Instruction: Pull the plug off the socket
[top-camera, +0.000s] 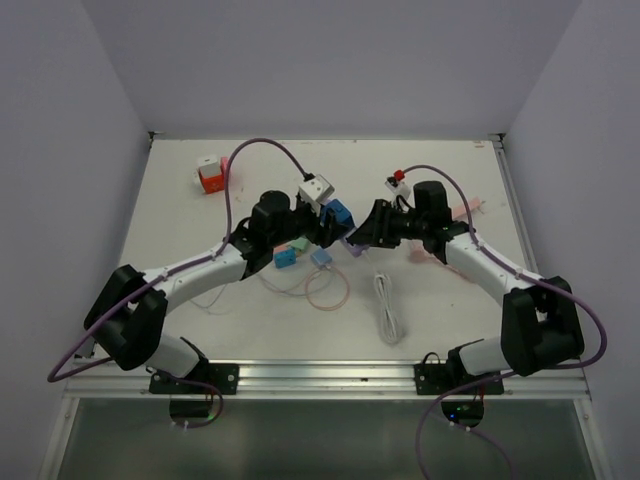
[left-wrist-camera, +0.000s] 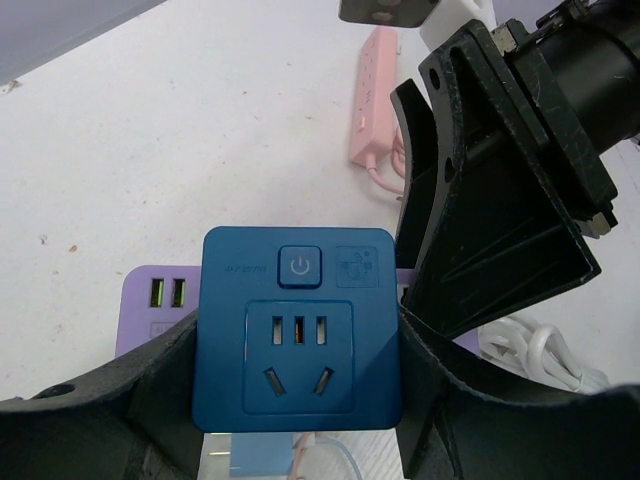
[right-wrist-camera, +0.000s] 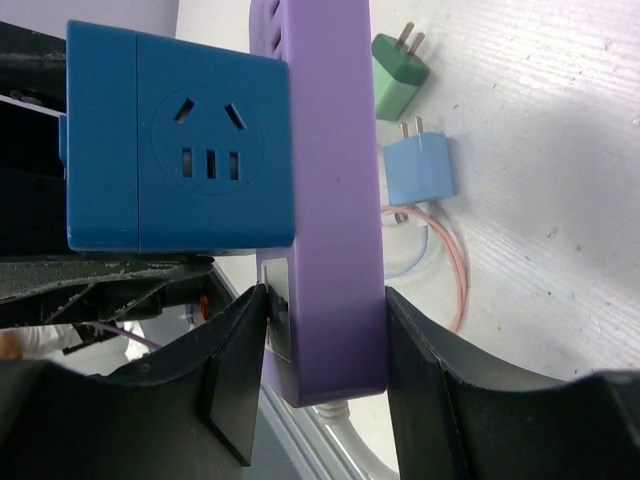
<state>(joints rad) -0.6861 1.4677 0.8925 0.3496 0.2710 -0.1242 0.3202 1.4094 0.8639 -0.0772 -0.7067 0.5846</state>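
White bench (top-camera: 200, 290) under pale lilac walls, top view. Left end effector (top-camera: 333, 222) and right end effector (top-camera: 360, 235) tip to tip at mid-bench. Blue cube plug (top-camera: 341, 213) between them, purple socket strip (top-camera: 356, 248) just at its near-right side. White left wrist camera just far-left of the plug; orange cube (top-camera: 210, 177) well apart at far left. Green adapter (top-camera: 296, 244), blue adapter (top-camera: 285, 259) and pale blue charger (top-camera: 321, 257) near the left wrist. Pink cable loop (top-camera: 326, 290) nearer still, white cable bundle (top-camera: 388, 312) at near centre, pink power strip (top-camera: 466, 210) at far right.

Left wrist view: left end effector clamped on the blue cube plug, one finger on each flank, outlet face and power button toward the camera. Purple socket strip behind the plug, two green-marked ports showing at its left end. Black body of the right end effector close against the plug's right side.

Right wrist view: right end effector closed on the purple socket strip, fingers pressing both long faces. Blue cube plug seated flush on the strip's broad face toward the left arm, not yet off. Green adapter and pale blue charger flat on the bench beyond.
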